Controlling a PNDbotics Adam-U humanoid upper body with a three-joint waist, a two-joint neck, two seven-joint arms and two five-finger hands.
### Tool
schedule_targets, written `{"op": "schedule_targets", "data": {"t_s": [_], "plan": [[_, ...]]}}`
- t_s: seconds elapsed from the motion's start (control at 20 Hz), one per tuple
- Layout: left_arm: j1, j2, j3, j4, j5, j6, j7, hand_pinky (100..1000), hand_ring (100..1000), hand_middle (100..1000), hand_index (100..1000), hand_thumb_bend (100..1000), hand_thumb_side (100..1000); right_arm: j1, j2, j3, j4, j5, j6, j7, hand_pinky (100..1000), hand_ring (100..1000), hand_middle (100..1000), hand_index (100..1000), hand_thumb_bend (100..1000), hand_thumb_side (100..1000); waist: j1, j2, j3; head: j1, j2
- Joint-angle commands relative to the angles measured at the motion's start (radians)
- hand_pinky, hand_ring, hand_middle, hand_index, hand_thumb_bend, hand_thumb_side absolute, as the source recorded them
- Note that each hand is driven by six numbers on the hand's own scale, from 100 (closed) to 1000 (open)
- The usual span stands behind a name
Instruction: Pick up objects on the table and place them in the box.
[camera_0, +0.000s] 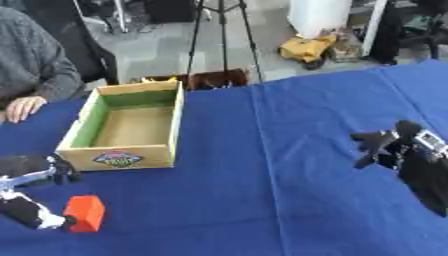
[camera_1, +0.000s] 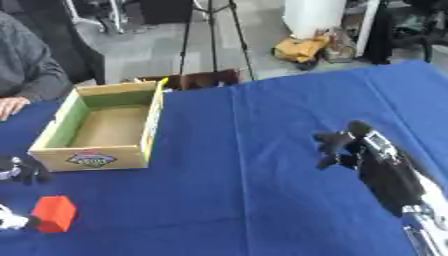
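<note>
Block (camera_0: 85, 213) is sitting touching my left robot hand (camera_0: 35, 212), whose fingers I'm not making out; box (camera_0: 171, 115) lying farther.

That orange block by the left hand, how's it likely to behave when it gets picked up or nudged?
The orange block looks boxy with flat faces, so it probably slides on the blue cloth rather than rolls. It holds sharp edges, suggesting stiff, not floppy. It stands about as tall as wide, but a high push from the left hand might tip it.
</note>
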Motion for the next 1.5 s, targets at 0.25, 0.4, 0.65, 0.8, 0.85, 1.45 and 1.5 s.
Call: {"op": "schedule_targets", "data": {"t_s": [0.25,0.4,0.65,0.8,0.85,1.45,1.5], "plan": [[-0.028,0.009,-0.005,0.044,-0.021,-0.027,0.004,738,714,732,856,612,529,-0.010,-0.020,-0.003,-0.008,0.004,-0.002,0.006,594,886,568,541,100,920,-0.004,-0.014,-0.004,0.006,-0.001],[-0.034,0.001,-0.009,0.058,-0.023,-0.031,0.025,738,715,733,857,607,526,-0.011,-0.020,-0.002,-0.007,0.003,-0.001,0.008,594,886,568,541,100,920,-0.003,-0.014,-0.003,0.006,0.000],[-0.039,-0.007,-0.026,0.082,-0.037,-0.043,0.033,735,708,721,845,580,515,-0.012,-0.020,-0.002,-0.007,0.004,-0.001,0.010,594,886,568,541,100,921,-0.002,-0.012,-0.007,0.006,-0.001],[-0.041,-0.010,-0.036,0.096,-0.043,-0.049,0.030,733,702,711,839,558,497,-0.012,-0.019,-0.001,-0.007,0.005,-0.001,0.010,595,887,568,541,100,922,-0.001,-0.012,-0.008,0.007,0.000],[-0.041,-0.011,-0.039,0.101,-0.045,-0.050,0.029,732,698,705,834,547,487,-0.012,-0.019,-0.001,-0.006,0.005,0.000,0.011,594,887,568,541,100,923,-0.001,-0.012,-0.008,0.007,0.001],[-0.046,-0.026,-0.055,0.150,-0.060,-0.052,0.075,642,539,535,690,288,200,-0.012,-0.016,-0.001,-0.004,0.007,0.001,0.014,595,887,568,541,100,925,-0.001,-0.012,-0.009,0.008,-0.002],[-0.046,-0.027,-0.054,0.152,-0.062,-0.046,0.096,618,501,496,649,198,118,-0.012,-0.016,-0.001,-0.004,0.007,0.001,0.014,595,887,568,541,100,924,-0.001,-0.012,-0.009,0.007,-0.002]]}}
